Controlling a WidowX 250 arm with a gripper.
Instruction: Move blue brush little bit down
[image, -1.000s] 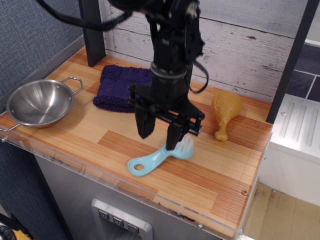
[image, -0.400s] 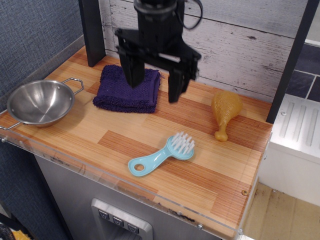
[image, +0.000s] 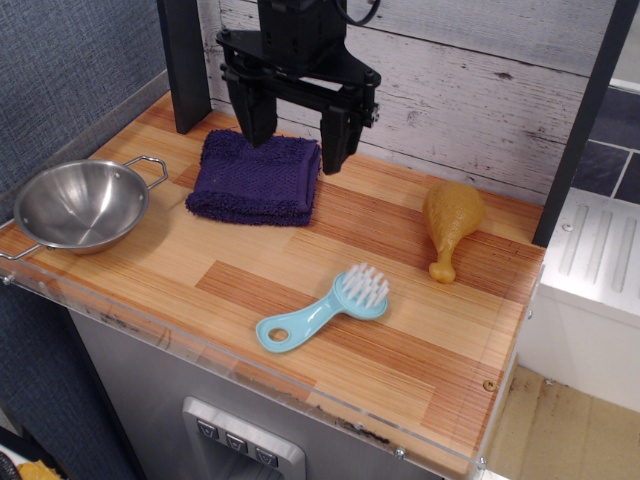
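The blue brush (image: 325, 310) lies flat on the wooden counter near the front edge, white bristles up at its right end and ring hole at its lower left. My gripper (image: 295, 140) is open and empty, raised high above the dark purple folded cloth (image: 255, 178) at the back, well away from the brush. Its two black fingers (image: 337, 135) hang down with a wide gap between them.
A steel bowl (image: 78, 205) with handles sits at the left edge. A yellow toy chicken drumstick (image: 450, 222) lies at the right. A dark post (image: 183, 62) stands at the back left, and a white plank wall runs behind. A clear strip edges the counter front.
My gripper has let go of the brush, risen and moved back and left to above the purple cloth. The brush stays near the front edge.
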